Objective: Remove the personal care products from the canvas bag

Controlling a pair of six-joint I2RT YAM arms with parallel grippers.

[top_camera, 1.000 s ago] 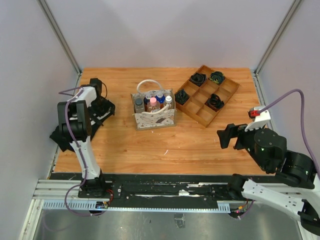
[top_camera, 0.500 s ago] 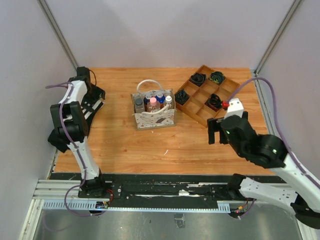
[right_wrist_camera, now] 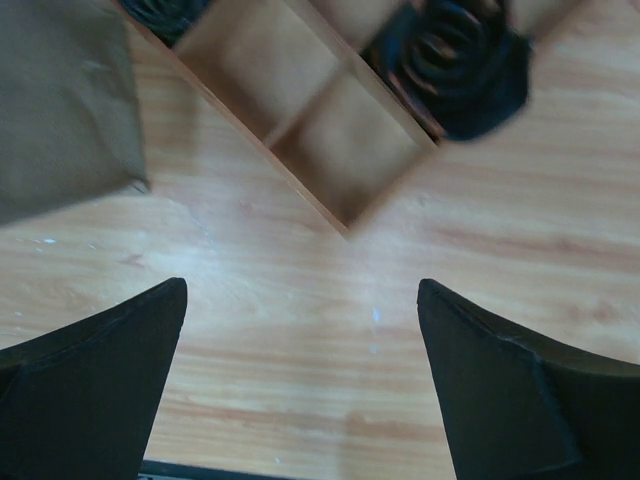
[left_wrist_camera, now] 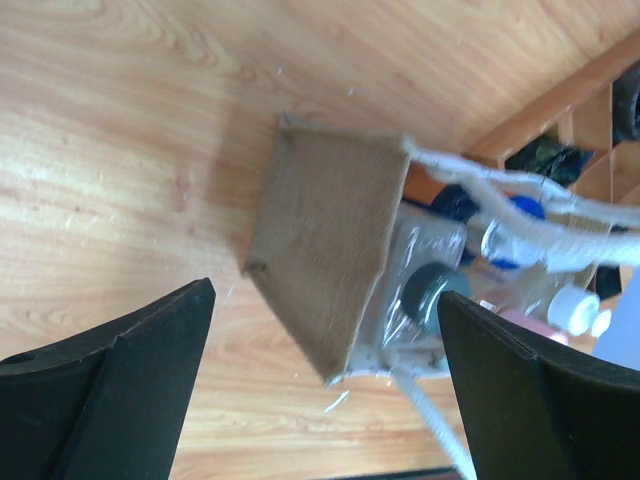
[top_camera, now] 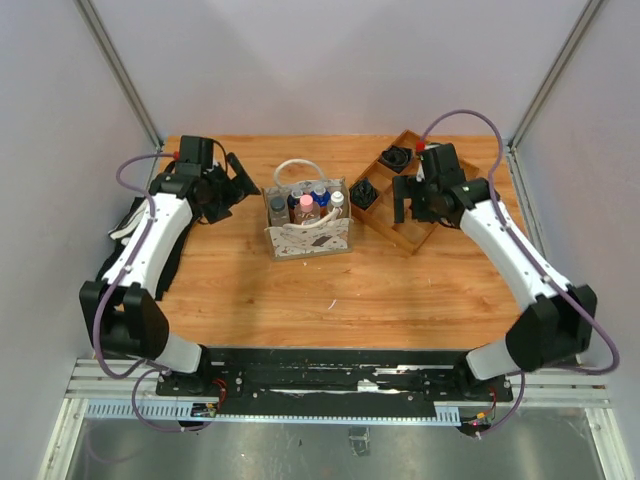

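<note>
Orange-grained wooden tabletop, walled in by pale grey panels, carries the canvas bag upright near the middle, a little toward the far side. A wooden compartment tray lies just to its right. Every one of the small clear bottles stands packed inside the bag, with grey, dark blue, pink, blue and white caps showing above the rim. None is on the table, so the unloading has yet to begin. The left gripper hangs just off the bag's left end, fingers spread wide and holding nothing. Its wrist camera frames the bag's brown end wall and the grey-capped bottle between them. The right gripper is likewise released and empty, hovering over the near left edge of the tray, with the bag's right wall just in its camera's upper left corner. The likeliest trouble is the bag itself: it looks light and soft, and a finger catching the wall rather than a bottle would probably drag or tip it. The white loop handles arch over the bottles and could snag a descending finger. The bottles sit shoulder to shoulder, so a grasp on one may jam against or lift its neighbour. A low reach by the right arm risks knocking the tray or its dark coiled items, and both arms reaching into one small opening could collide.
</note>
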